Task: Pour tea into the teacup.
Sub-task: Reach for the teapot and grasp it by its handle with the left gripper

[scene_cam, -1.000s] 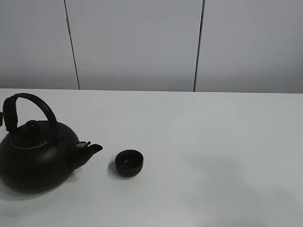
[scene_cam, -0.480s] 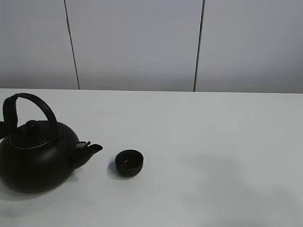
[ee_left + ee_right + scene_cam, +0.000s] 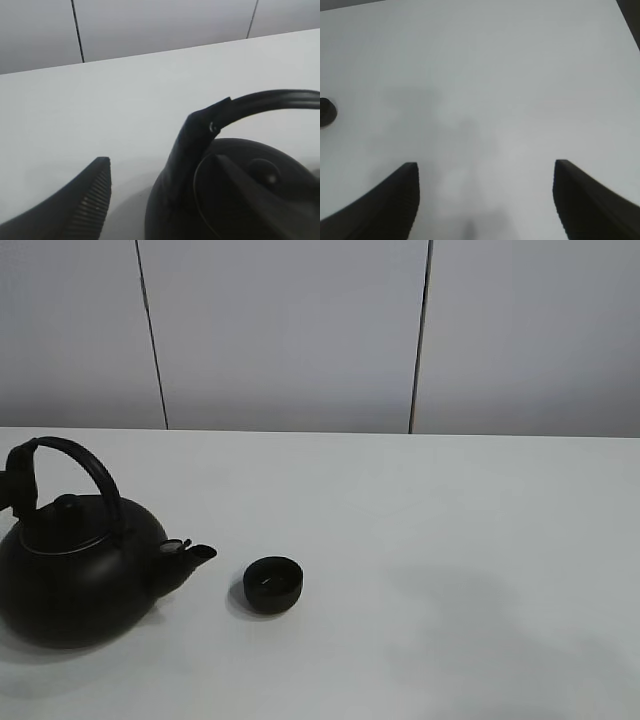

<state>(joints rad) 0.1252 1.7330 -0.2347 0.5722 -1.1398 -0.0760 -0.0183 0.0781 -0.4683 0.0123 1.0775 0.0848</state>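
Matte black fills the lower right of my left wrist view, where the kettle (image 3: 75, 575) looms close. My left jaws stand released and spread, held low at the left end of the worktop (image 3: 450, 500). One ribbed finger (image 3: 85, 205) lies out over bare white surface, and the other (dark on dark, hard to trace) crosses the kettle's body. Between them is the end of the arched handle (image 3: 197, 135) that is away from the spout (image 3: 195, 555); I can see no contact. My right jaws are released too, both fingers (image 3: 402, 200) wide apart, hanging over bare worktop with nothing between them. The teacup (image 3: 273, 583) sits upright on the worktop just beside the spout, which points toward it, the two apart. My right wrist view catches the teacup (image 3: 326, 111) only at its edge.
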